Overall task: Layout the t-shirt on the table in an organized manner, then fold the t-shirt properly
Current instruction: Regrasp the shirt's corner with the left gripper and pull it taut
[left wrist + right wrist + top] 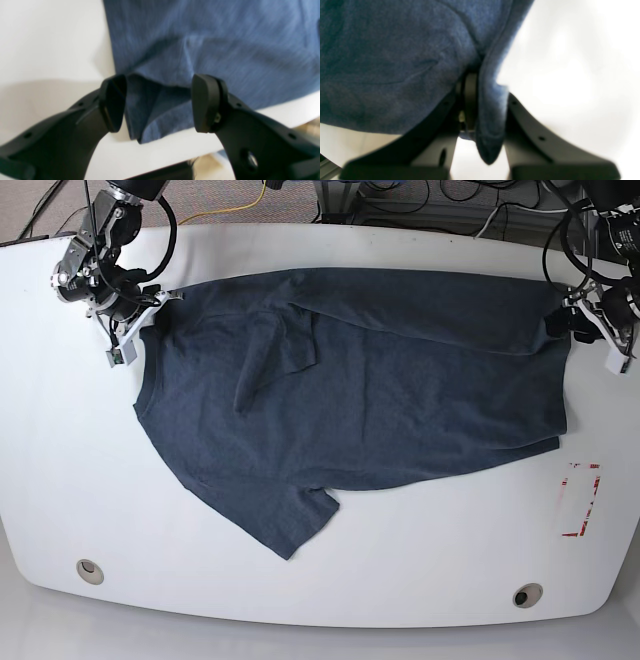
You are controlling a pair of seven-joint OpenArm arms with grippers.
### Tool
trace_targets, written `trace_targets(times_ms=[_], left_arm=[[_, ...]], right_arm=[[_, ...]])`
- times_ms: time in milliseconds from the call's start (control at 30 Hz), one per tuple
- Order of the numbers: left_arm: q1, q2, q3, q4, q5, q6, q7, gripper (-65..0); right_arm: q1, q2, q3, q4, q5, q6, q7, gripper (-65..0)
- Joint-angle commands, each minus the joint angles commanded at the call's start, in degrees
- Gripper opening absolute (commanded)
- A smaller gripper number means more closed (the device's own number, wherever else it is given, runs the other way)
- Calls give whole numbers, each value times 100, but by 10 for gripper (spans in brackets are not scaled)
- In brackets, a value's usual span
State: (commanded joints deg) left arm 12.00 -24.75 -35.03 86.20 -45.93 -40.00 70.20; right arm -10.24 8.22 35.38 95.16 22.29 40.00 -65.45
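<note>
**Two arms at the far corners of the shirt**

Left wrist view: the left gripper (pixel 158 102) has its fingers (pixel 203 103) spread wide apart, released. Between them lies a folded corner of the shirt (pixel 212 47), its hem edge doubled over on the white bench (pixel 50 42). Neither finger clearly presses the cloth. The bench edge shows at lower right.

Right wrist view: the right gripper (pixel 485 110) has its fingers (pixel 470 100) clenched on a thick fold of shirt (pixel 382 62), which bulges out below them. Blue cloth fills the left of the view; bright bench (pixel 570 75) lies to the right.

Base view: the shirt (pixel 400 390) is spread across the bench (pixel 320 580), lettering not visible, one sleeve (pixel 290 515) pointing toward the near edge and another fold (pixel 280 345) lying over the body. The right gripper (pixel 150 305) sits at the shirt's far left corner, the left gripper (pixel 565 320) at its far right corner. Two grey grommets (pixel 527 595) sit near the front edge, and a red-taped rectangle (pixel 582 500) lies right of the shirt, apart from it.
</note>
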Motion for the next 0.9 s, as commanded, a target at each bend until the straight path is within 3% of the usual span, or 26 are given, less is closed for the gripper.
trace_targets(times_ms=[500, 633, 767, 800, 900], left_arm=[[-26, 229, 378, 0, 1626, 0, 0, -264], [-26, 229, 554, 0, 1829, 0, 0, -272], [-26, 229, 677, 0, 1837, 0, 0, -394], [-26, 229, 738, 0, 1837, 0, 0, -478], [-26, 220, 835, 0, 1837, 0, 0, -593]], right_arm=[[0, -9, 9, 0, 26, 0, 0, -588], [0, -9, 9, 0, 18, 0, 0, -591], [0, -9, 9, 0, 9, 0, 0, -595], [0, -9, 9, 0, 0, 0, 0, -595], [-9, -9, 9, 0, -9, 0, 0, -621]])
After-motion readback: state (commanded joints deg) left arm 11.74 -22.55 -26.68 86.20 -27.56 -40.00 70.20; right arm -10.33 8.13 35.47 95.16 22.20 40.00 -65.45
